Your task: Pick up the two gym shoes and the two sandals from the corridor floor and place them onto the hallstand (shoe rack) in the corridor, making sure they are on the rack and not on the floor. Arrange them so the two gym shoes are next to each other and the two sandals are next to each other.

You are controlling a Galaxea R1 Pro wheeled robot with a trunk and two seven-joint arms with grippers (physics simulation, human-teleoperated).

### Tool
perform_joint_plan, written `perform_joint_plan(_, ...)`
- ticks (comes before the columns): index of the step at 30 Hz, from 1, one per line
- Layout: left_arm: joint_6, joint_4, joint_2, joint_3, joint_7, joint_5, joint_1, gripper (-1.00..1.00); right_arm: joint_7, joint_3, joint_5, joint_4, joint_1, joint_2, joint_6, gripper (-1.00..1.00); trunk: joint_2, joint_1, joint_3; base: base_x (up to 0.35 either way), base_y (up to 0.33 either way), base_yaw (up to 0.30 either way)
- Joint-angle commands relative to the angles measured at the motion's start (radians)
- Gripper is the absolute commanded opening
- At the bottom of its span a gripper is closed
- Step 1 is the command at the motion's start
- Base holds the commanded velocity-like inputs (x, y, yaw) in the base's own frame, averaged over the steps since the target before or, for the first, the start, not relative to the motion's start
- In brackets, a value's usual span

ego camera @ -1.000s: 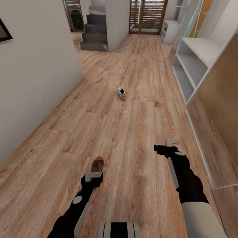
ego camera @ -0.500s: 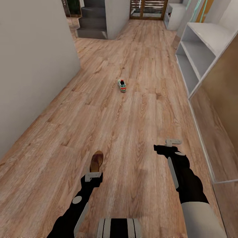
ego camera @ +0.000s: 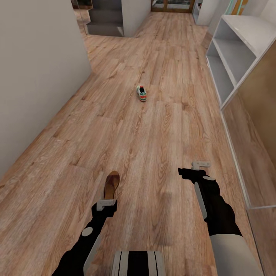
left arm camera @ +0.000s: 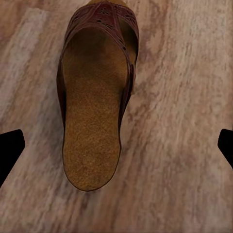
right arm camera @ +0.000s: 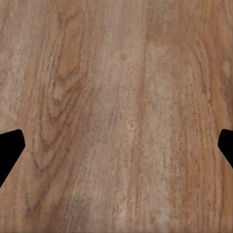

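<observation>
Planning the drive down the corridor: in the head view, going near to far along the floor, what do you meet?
Left hand → sandal lying on the corridor floor just past it → gym shoe farther up the corridor → grey stairs at the far end.

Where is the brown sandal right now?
In the head view the sandal lies on the corridor floor, just ahead of the left end effector; the left wrist view looks down on it.
</observation>
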Motion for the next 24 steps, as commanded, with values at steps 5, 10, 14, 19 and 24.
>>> perform_joint_plan(5, -0.004, 0.000, 0.001, -0.003, 0.006, 0.005, 0.000, 1.00, 0.002, -0.001, 0.007, -0.001, 0.000, 0.001, 0.005, 1.00, -0.001, 0.002, -0.022, 0.000, 0.000, 0.000)
perform_joint_plan(10, -0.003, 0.000, 0.001, -0.003, 0.006, 0.005, 0.000, 1.00, 0.002, -0.002, 0.007, -0.001, 0.000, 0.001, 0.005, 1.00, -0.002, 0.003, -0.045, 0.000, 0.000, 0.000)
perform_joint_plan(14, -0.004, 0.000, 0.002, -0.003, 0.006, 0.005, 0.000, 1.00, 0.002, -0.002, 0.008, -0.001, 0.000, 0.001, 0.005, 1.00, -0.002, 0.003, -0.052, 0.000, 0.000, 0.000)
perform_joint_plan(19, -0.004, 0.000, 0.002, -0.003, 0.006, 0.005, 0.000, 1.00, 0.002, -0.001, 0.007, -0.002, 0.000, 0.002, 0.005, 1.00, -0.002, 0.003, -0.057, 0.000, 0.000, 0.000)
perform_joint_plan(24, -0.004, -0.001, 0.002, -0.002, 0.006, 0.005, 0.000, 1.00, 0.002, 0.001, 0.007, -0.039, 0.000, 0.002, 0.005, 1.00, -0.003, 0.004, -0.066, 0.000, 0.000, 0.000)
